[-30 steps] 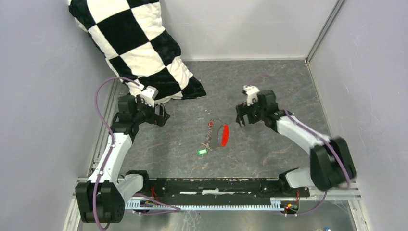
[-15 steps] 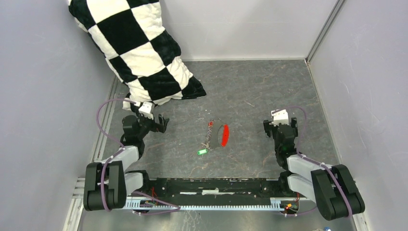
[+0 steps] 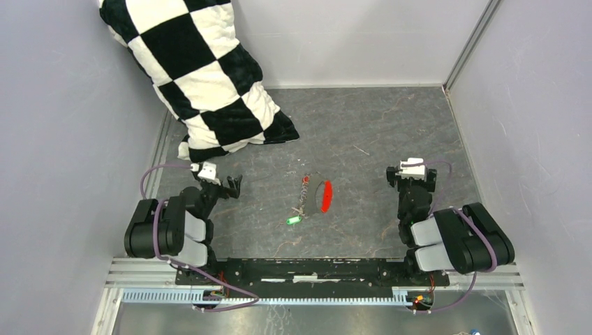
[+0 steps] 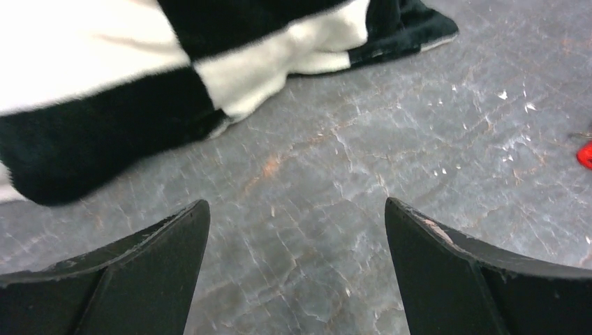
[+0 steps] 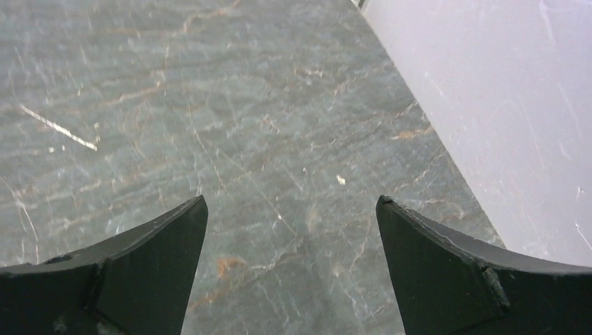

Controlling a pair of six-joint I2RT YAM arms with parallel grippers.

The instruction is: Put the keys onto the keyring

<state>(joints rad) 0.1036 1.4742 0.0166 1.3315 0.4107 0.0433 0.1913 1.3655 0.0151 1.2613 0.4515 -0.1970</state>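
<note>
Thin silver keyring (image 3: 305,197) (red oval tag (image 3: 327,197)) on veined stone table (image 3: 377,139).

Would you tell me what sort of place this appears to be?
Probably a lab robot workcell: plain grey walls box in a slate-patterned tabletop, with the left arm and right arm mounted beside an aluminium rail.

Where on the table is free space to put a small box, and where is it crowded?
Free: far right, between the cushion and the right wall; also the strips from the keyring to the left gripper and the right gripper. Crowded: far left under the cushion, and the centre around the keyring.
</note>
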